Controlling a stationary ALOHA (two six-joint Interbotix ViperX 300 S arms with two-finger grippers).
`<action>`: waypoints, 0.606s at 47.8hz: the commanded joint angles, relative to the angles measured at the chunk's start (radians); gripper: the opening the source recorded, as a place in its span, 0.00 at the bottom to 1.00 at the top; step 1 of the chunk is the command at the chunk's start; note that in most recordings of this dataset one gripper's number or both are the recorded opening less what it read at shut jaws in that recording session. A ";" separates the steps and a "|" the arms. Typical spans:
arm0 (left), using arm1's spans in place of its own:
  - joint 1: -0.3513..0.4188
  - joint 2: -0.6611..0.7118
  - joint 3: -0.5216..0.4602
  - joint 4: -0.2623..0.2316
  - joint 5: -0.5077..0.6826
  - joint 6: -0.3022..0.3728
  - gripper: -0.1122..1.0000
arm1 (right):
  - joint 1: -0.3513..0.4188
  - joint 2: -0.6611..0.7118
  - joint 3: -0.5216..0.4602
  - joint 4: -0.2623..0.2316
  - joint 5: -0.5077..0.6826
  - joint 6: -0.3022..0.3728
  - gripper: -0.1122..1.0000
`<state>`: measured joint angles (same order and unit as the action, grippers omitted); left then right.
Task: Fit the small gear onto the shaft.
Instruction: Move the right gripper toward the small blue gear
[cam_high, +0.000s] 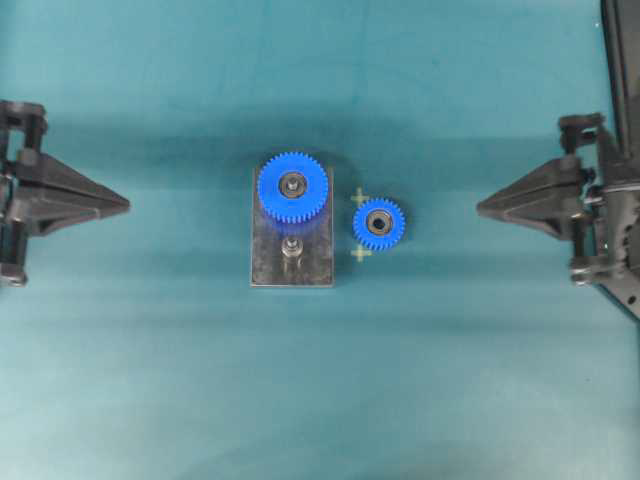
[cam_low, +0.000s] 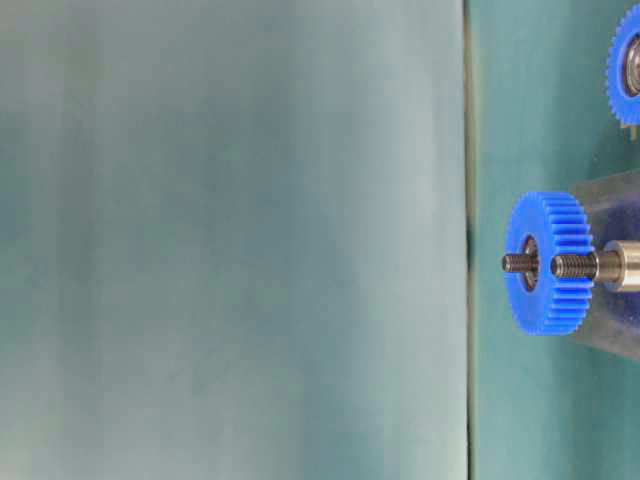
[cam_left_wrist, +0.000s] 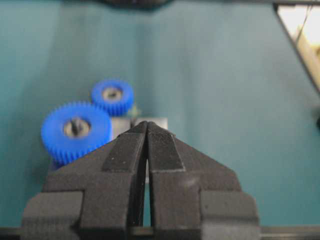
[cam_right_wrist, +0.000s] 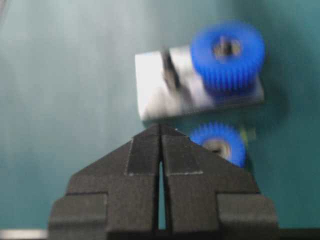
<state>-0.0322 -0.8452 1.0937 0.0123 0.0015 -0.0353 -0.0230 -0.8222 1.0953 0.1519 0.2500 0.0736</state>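
The small gear (cam_high: 379, 223) lies flat on the teal cloth just right of the dark plate (cam_high: 310, 265); it also shows in the left wrist view (cam_left_wrist: 112, 95) and the right wrist view (cam_right_wrist: 220, 142). The shaft (cam_high: 291, 247) stands bare on the plate's near half, also seen as the shaft (cam_right_wrist: 170, 70). My left gripper (cam_high: 128, 205) is moving at far left, shut and empty. My right gripper (cam_high: 479, 208) is moving at far right, shut and empty, pointing at the small gear.
A larger blue gear (cam_high: 292, 186) sits on a second post at the plate's far end, also seen as the larger gear (cam_low: 548, 262). Two pale cross marks (cam_high: 361, 253) flank the small gear. Teal cloth covers the table.
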 joint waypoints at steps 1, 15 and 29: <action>0.003 0.038 -0.032 0.003 0.003 0.000 0.10 | -0.020 0.061 -0.054 0.003 0.064 0.011 0.11; 0.003 0.161 -0.057 0.003 0.008 0.002 0.10 | -0.112 0.290 -0.147 0.018 0.135 0.069 0.11; 0.012 0.172 -0.066 0.003 0.008 0.002 0.10 | -0.173 0.538 -0.301 0.018 0.270 0.077 0.35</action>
<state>-0.0276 -0.6703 1.0538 0.0138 0.0123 -0.0353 -0.1856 -0.3375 0.8590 0.1672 0.4909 0.1396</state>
